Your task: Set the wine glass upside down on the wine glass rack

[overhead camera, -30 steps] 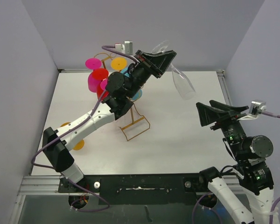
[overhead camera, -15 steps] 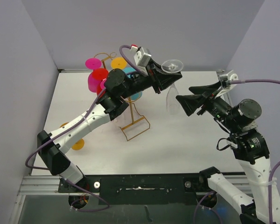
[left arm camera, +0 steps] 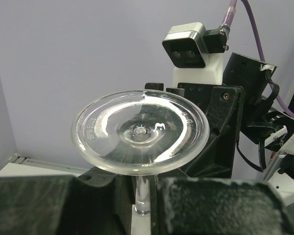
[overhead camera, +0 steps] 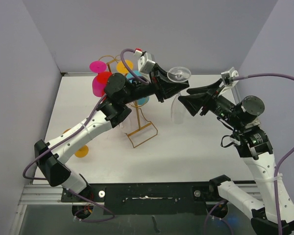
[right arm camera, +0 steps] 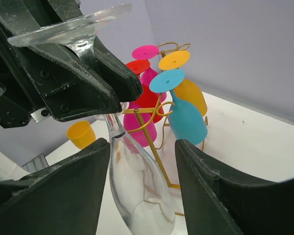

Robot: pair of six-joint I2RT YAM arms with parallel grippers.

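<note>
Roughly halfway, by the look of it. Wine glass already flipped: foot up, bowl down, up off the table, just right of the wine glass rack and not touching it. Clamped at the stem, right under the foot, by the left gripper. Right gripper about half open and closing, one finger either side of the bowl, no contact as far as visible. Looks like a handover or a steadying grab, hard to say which. Left to do: sliding the foot into a free hook arm and letting go.

Crowded over there though. Hanging upside down on the rack: pink glass, red glass, orange glass and cyan glass, the cyan one closest to the clear one. A free hook at the near end, beside the cyan glass. Also a small orange cup on the table by the left arm, well apart from all this. Main worry: knocking the cyan glass on the way in.
</note>
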